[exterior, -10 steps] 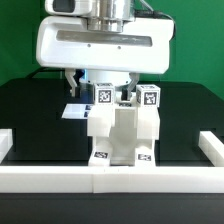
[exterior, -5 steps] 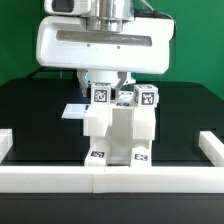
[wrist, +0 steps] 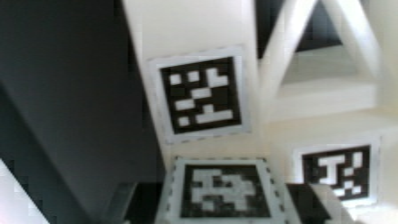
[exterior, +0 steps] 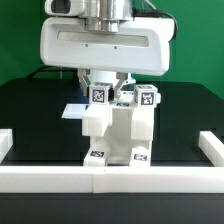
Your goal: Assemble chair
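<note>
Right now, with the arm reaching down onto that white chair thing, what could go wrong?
1. The fingers look shut on a tagged upright piece at the top of the chair. If the grip is off-centre, the piece might tilt or slip.
2. The chair stands close against the white border rail; a push or pull from the arm could shift or tip the whole assembly.
3. The wrist view is blurred and filled by tags, so alignment is hard to judge.
</note>
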Action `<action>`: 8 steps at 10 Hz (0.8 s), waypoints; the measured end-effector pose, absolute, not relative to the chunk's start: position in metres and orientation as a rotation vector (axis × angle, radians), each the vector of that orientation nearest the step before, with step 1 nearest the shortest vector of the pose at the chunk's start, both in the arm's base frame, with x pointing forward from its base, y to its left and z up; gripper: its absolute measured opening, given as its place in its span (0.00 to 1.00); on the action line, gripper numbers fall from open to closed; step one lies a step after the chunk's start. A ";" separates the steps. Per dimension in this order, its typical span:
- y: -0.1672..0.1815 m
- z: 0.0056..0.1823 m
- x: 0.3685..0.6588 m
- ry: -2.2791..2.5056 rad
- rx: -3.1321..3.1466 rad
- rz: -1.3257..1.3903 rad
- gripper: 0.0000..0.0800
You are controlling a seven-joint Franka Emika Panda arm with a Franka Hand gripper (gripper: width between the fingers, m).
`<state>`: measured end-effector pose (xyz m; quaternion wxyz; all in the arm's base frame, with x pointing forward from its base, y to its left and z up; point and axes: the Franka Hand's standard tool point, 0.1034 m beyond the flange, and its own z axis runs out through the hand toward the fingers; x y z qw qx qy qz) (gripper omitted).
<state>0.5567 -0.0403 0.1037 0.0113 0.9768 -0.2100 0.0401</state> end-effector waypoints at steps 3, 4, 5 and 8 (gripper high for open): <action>-0.034 0.103 0.551 -0.917 2.995 0.079 0.34; -0.033 0.104 0.550 -0.932 2.992 0.073 0.34; -0.031 0.103 0.548 -1.020 2.967 0.057 0.34; -0.022 0.105 0.543 -1.234 2.894 0.016 0.34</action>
